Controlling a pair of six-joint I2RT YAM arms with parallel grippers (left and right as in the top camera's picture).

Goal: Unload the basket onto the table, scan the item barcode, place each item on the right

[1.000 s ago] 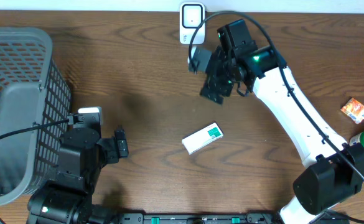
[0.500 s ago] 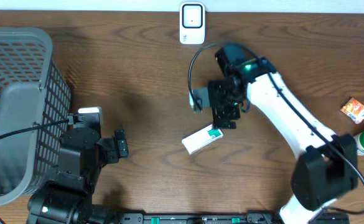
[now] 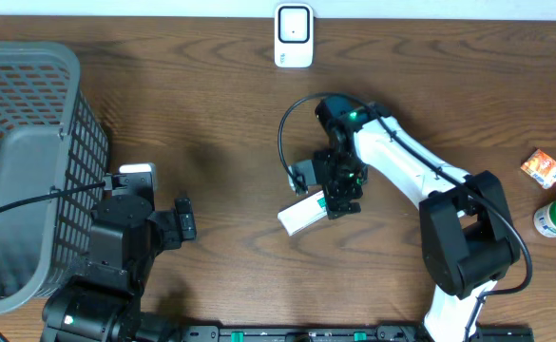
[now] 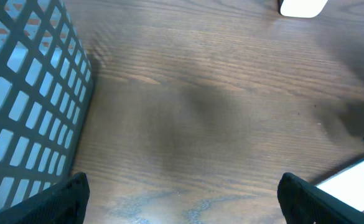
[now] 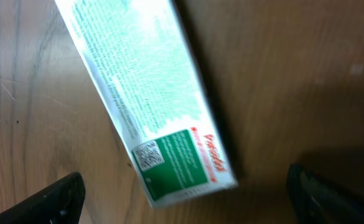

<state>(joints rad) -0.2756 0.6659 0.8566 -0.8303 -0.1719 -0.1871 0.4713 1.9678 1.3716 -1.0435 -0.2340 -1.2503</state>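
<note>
Green-white box (image 3: 301, 217) under spread right gripper (image 5: 185, 193) | left gripper (image 4: 185, 202) spread | basket (image 3: 30, 57), scanner (image 3: 294, 36) well apart

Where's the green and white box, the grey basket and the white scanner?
green and white box (image 3: 298, 218), overhead view, its white end.
grey basket (image 3: 86, 142), overhead view, its mesh side wall.
white scanner (image 3: 294, 38), overhead view, middle of its face.

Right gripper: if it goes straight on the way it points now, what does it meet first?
The box, lying flat on the table directly under the right gripper, whose jaws are open. The gap is unclear, probably small.
</note>
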